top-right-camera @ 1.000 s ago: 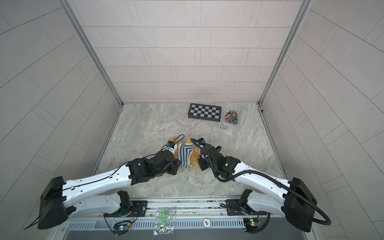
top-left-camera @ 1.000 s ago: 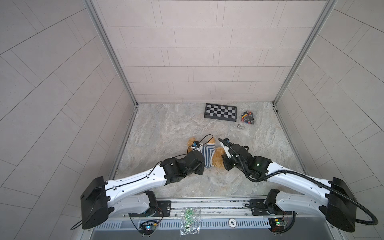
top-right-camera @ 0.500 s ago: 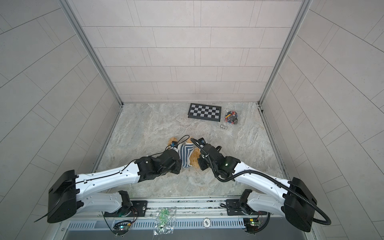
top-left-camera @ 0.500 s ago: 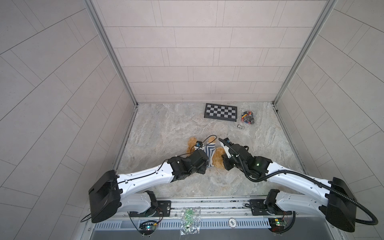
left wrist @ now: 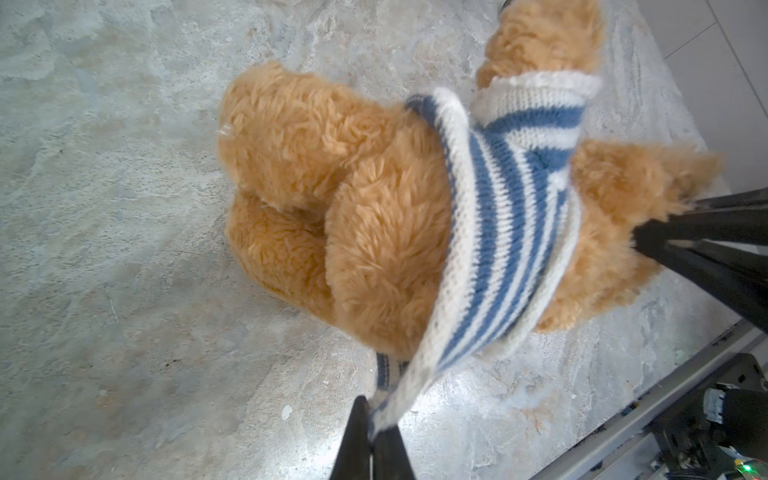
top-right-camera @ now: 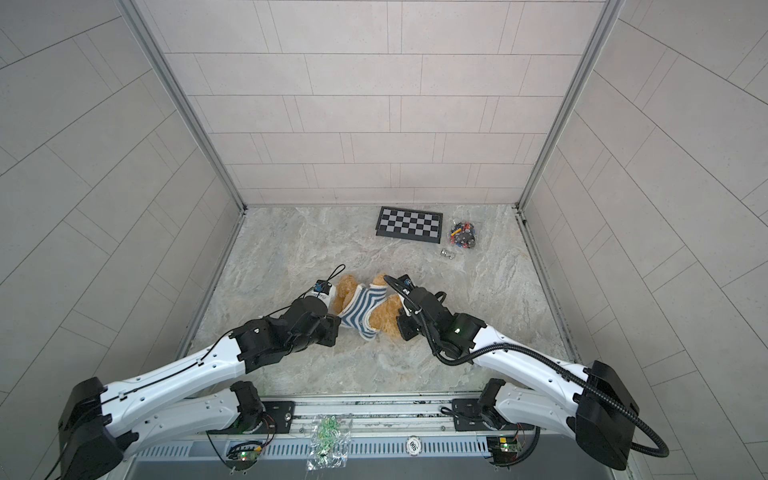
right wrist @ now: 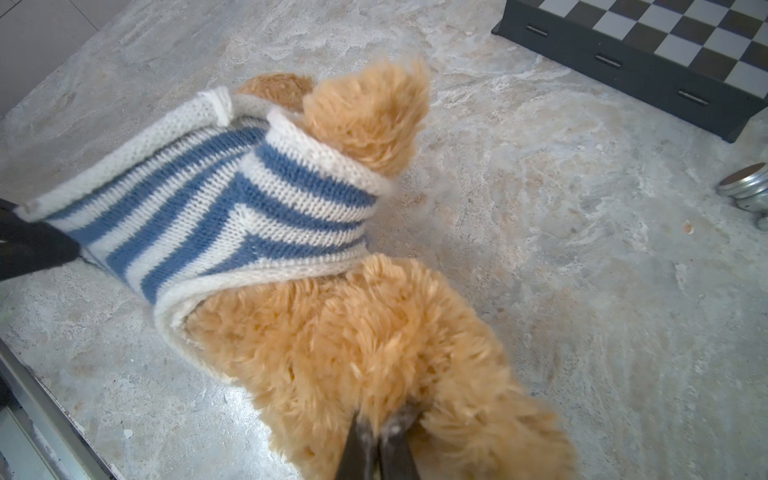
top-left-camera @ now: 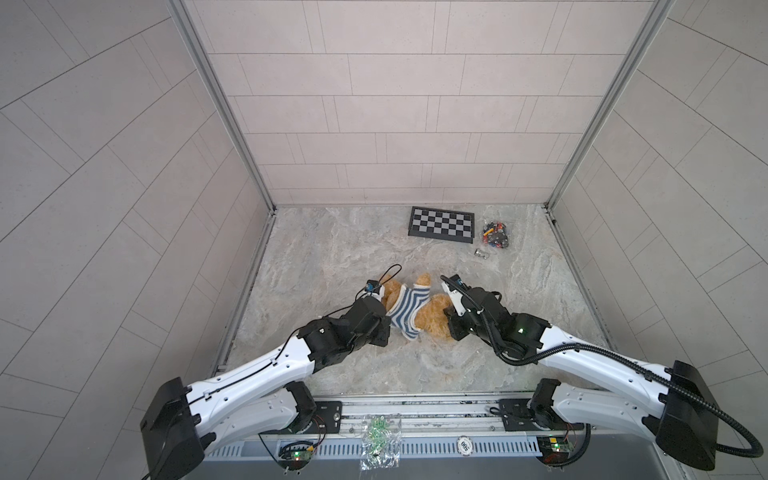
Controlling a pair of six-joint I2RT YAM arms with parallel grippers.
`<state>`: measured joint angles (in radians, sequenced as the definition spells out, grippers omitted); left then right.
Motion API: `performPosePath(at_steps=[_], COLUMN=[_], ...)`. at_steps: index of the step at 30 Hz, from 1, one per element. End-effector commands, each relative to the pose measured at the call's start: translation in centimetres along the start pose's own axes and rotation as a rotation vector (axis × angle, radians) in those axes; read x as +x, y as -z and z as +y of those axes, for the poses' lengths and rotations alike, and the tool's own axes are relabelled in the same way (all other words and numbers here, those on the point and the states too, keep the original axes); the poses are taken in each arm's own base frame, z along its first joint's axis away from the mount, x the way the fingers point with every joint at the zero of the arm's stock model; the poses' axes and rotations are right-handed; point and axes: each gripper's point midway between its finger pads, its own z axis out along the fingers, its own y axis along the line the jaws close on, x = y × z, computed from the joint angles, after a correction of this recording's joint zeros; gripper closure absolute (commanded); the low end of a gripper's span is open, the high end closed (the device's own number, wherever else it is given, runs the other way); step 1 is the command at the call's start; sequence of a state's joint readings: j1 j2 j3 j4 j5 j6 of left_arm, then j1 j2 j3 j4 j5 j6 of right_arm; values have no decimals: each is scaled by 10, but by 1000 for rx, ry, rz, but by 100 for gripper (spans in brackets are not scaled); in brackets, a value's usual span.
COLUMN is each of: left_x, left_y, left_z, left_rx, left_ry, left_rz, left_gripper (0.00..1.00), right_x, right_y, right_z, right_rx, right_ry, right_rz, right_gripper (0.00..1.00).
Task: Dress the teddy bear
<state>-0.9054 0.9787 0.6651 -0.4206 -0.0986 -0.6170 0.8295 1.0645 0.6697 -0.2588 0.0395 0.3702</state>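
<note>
- The teddy bear point(top-left-camera: 434, 320) is found on the bench point(top-left-camera: 353, 257) between both arms, partly covered by the sweater point(top-left-camera: 405, 309).
- The left tool point(left wrist: 371, 411) is closed on the sweater's edge, seemingly so the knit can be pulled along the body.
- The right tool point(right wrist: 376, 419) is clamped on the bear's fur, probably as anchor against that pull.

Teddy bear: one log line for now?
left fingers: shut on sweater hem | right fingers: shut on teddy bear | sweater: partly on, one limb through cuff
</note>
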Motion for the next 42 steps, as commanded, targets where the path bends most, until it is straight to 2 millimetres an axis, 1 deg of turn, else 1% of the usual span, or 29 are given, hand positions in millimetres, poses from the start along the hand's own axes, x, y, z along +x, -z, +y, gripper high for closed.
performPosePath(at_steps=[1, 4, 7, 9, 10, 12, 16, 18, 19, 21, 23, 25, 28, 31, 33, 36, 38, 42], left_x=[14, 12, 5, 0, -2, -4, -7, -7, -7, -8, -9, -10, -11, -11, -11, -11, -12, -10], left_y=[-1, -9, -18, -23, -26, -31, -34, -34, -33, -33, -34, -34, -33, -33, -34, -34, -33, -33], left_z=[15, 4, -5, -14, -19, -27, -37, -36, -36, -38, -39, -41, -41, -41, -43, -44, -44, -42], left_rx=[-55, -10, 11, 34, 50, 80, 122, 119, 119, 124, 130, 134, 132, 133, 140, 148, 147, 142], left_ry=[-27, -16, -9, -6, -3, 6, 27, 27, 29, 30, 33, 35, 37, 41, 43, 49, 49, 48], left_rz=[57, 59, 53, 51, 56, 59, 58, 57, 56, 56, 58, 56, 53, 54, 57, 57, 55, 58], left_gripper=[100, 100, 100, 100, 100, 100, 100, 100, 100, 100, 100, 100, 100, 100, 100, 100, 100, 100], right_x=[-1, 3, 5, 3, 1, -4, -22, -33, -38, -48, -56, -60, -60, -56, -49, -32, -20, -1], right_y=[-1, -13, -22, -24, -24, -19, 1, 11, 15, 19, 16, 8, -5, -17, -25, -38, -45, -49], right_z=[-13, -10, -7, -6, -6, -5, -2, 5, 10, 23, 40, 52, 66, 75, 79, 74, 63, 35], right_rx=[63, 54, 49, 43, 44, 45, 28, 8, -5, -44, -100, -148, -211, -255, -266, -240, -196, -113], right_ry=[9, 12, 4, 3, 2, 0, -10, -8, -4, 6, 11, 1, -28, -42, -34, -37, -40, -62], right_rz=[21, 40, 51, 53, 50, 41, -25, -69, -84, -107, -124, -122, -119, -108, -75, -23, -2, 23], right_gripper=[100, 100, 100, 100, 98, 88, 62, 54, 53, 54, 59, 66, 76, 81, 85, 89, 92, 94])
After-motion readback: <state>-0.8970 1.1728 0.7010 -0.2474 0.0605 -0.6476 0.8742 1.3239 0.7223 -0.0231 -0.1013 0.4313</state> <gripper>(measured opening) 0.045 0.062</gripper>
